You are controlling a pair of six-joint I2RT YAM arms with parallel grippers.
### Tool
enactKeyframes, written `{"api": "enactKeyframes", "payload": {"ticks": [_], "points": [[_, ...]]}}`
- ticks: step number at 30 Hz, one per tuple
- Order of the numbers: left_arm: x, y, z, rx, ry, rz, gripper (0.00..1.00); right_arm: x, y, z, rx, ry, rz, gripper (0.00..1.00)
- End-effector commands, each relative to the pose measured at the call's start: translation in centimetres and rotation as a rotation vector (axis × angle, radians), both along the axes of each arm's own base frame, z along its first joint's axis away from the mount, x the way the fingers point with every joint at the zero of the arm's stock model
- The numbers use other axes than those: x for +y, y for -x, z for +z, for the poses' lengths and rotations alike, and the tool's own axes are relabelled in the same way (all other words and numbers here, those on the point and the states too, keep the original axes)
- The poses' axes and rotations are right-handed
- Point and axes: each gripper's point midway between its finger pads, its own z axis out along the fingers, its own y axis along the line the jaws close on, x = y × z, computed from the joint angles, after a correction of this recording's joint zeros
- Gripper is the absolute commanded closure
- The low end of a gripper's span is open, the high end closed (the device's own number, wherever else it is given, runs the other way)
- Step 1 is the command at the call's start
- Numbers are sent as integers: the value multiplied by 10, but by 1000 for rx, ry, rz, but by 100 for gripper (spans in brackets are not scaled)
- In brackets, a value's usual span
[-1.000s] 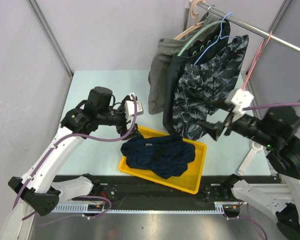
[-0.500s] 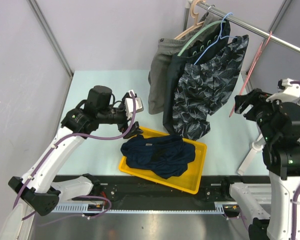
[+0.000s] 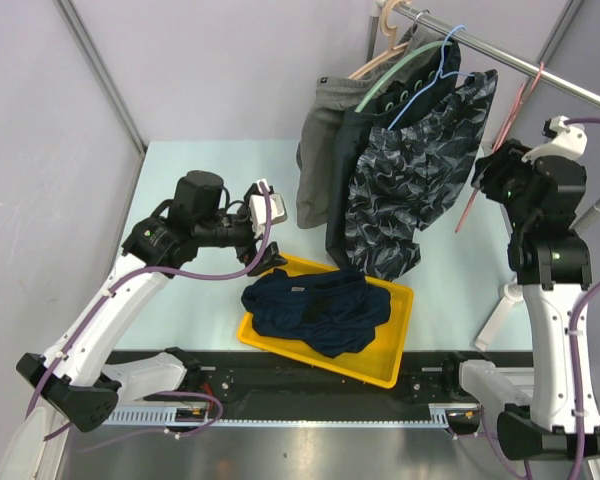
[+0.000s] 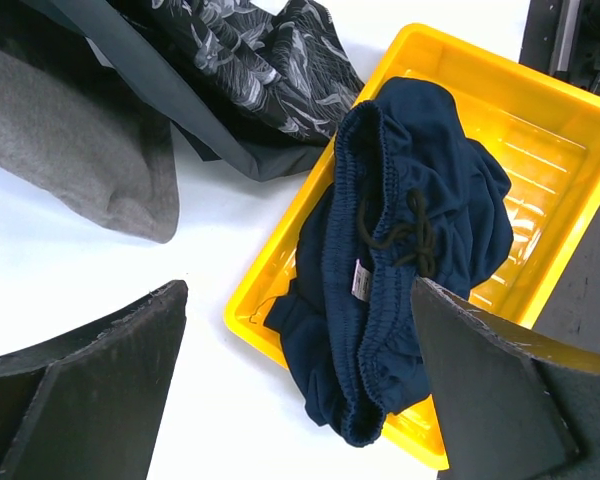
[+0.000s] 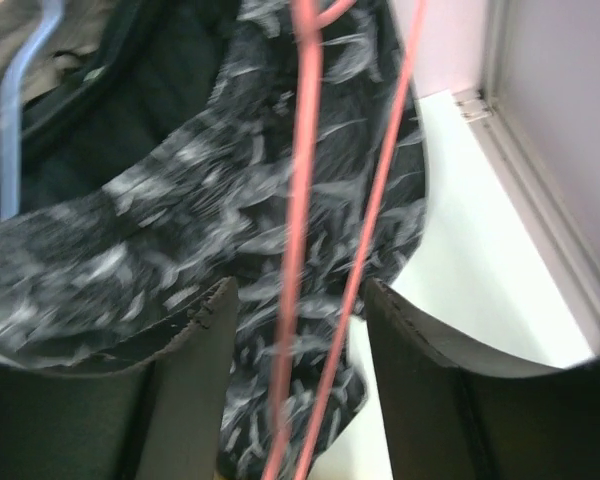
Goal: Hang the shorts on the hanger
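The dark navy shorts (image 3: 315,308) lie bunched in a yellow tray (image 3: 392,372); the left wrist view shows their waistband, drawstring and white label (image 4: 360,280). My left gripper (image 3: 266,256) hovers open above the tray's far-left corner, holding nothing. The thin pink-red hanger (image 3: 517,112) hangs from the rail at the right. My right gripper (image 3: 483,183) is raised to it. In the right wrist view two of the hanger's wires (image 5: 302,200) run between the fingers (image 5: 300,292), which stand apart with a gap on each side.
Grey shorts (image 3: 320,150) and black-grey patterned shorts (image 3: 420,170) hang from a light-wood-coloured hanger (image 3: 405,72) and a blue one (image 3: 432,85) on the metal rail (image 3: 495,52), just left of the right gripper. Walls close in both sides.
The right arm swung back from beside the patterned shorts to the pink-red hanger, its jaws narrowing around the wires. The left gripper opened a little wider and stayed put.
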Motion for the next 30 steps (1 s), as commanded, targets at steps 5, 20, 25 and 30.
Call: {"api": "enactKeyframes", "payload": {"ticks": [5,20,25,30], "points": [[3,-3,9,-49,10,4,3,-17,-18,23,-99,-1,-60,82],[2,-5,7,-24,1,20,0,5,16,72,-276,22,63,100],[1,-1,5,-9,11,10,0,25,45,41,-172,-32,157,100],[0,6,10,-23,80,16,0,54,86,13,-153,-5,326,100]]}}
